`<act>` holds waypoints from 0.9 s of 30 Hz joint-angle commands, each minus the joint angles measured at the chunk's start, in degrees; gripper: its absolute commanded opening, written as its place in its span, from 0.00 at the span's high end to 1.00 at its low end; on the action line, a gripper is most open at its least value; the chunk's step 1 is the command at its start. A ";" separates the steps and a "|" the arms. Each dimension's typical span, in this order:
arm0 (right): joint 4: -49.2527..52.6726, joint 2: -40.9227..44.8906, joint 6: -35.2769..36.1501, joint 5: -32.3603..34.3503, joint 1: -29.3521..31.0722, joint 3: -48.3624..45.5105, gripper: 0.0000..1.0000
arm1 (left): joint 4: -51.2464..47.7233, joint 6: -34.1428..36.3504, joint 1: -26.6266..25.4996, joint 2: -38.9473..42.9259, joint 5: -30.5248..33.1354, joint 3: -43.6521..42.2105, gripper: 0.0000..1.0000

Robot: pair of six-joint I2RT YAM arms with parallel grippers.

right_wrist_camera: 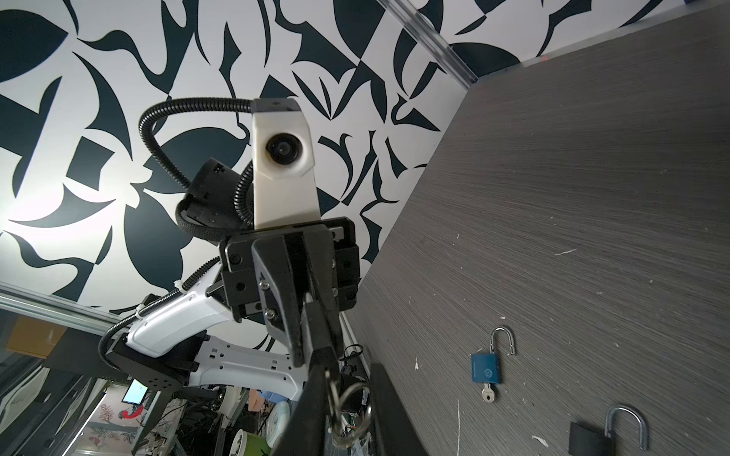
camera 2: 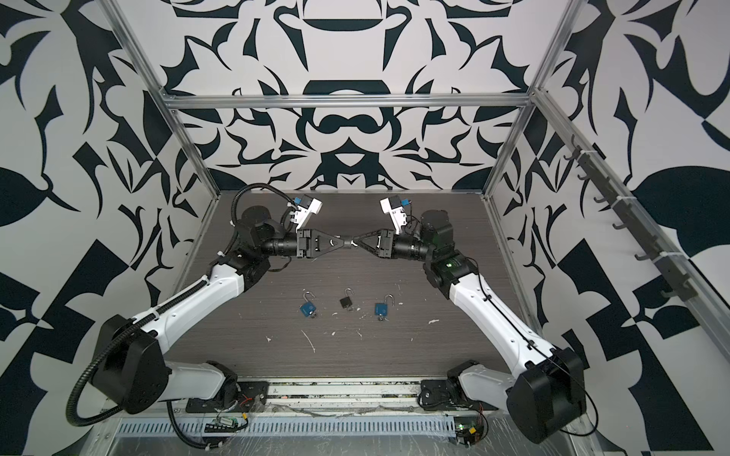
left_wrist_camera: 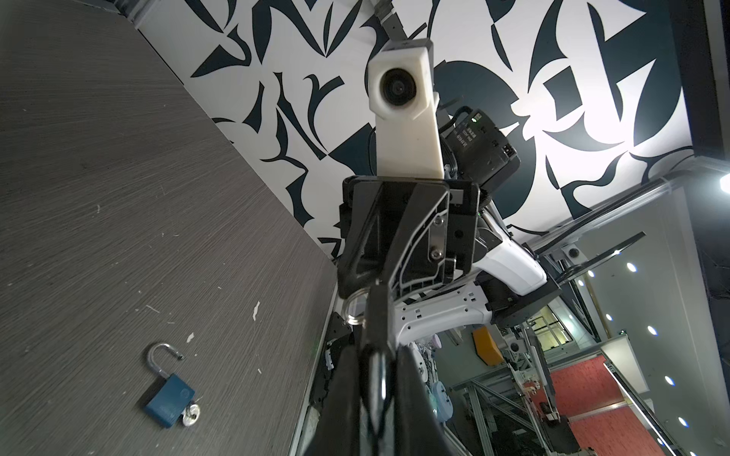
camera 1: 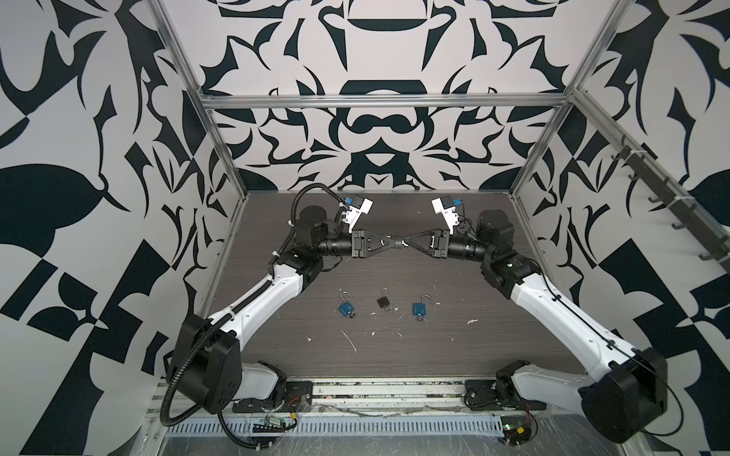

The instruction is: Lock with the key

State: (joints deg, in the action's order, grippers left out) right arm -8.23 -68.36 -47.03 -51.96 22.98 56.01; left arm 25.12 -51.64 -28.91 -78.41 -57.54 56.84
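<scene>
Around me stand black-and-white patterned walls (camera 1: pixel 375 130) on an aluminium frame. Beneath is the grey wood-grain tabletop (camera 1: pixel 454 347), scuffed and flecked with white scraps. In both top views my two arms reach in from 7 and 5 o'clock and meet nose to nose above the table's far half, towards 12.

My left gripper (camera 1: pixel 393 240) points to 3 o'clock, jaws clamped tight on the small black padlock (right_wrist_camera: pixel 318 335), which hangs in the air clear of the table. My right gripper (camera 1: pixel 409 242) points to 9 o'clock. Its jaws are narrow and, as far as I can see, still a little open around the key (right_wrist_camera: pixel 331 389) at the lock's end, with the silver split ring (left_wrist_camera: pixel 355 308) dangling beside.

So the lock's long axis lies along the 9-to-3 line, straight through both jaws. I judge the turn belongs to my right wrist, rolling about that line, with the left only bracing.

Towards 6 o'clock three more locks lie flat, shackles open and keys in: a blue padlock (camera 1: pixel 346 307), a dark padlock (camera 1: pixel 382 302) and a second blue padlock (camera 1: pixel 418 308).
</scene>
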 commanded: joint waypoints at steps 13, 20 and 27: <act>-4.72 0.54 -2.11 -2.64 0.65 0.33 0.82 | 3.12 -0.51 -0.13 -0.52 -0.43 1.09 1.00; -4.73 0.01 -2.11 -2.88 0.82 0.00 0.83 | 3.82 -0.88 -0.16 -0.61 -0.62 0.96 1.00; -5.81 -0.04 -2.71 -3.23 0.83 -0.80 0.90 | 4.45 -1.23 -0.13 -0.60 -0.65 0.63 1.00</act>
State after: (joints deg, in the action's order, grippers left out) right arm -10.63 -68.79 -49.65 -53.56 23.38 55.55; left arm 26.74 -52.49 -28.88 -78.85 -57.80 56.84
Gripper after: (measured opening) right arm 0.104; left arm 0.123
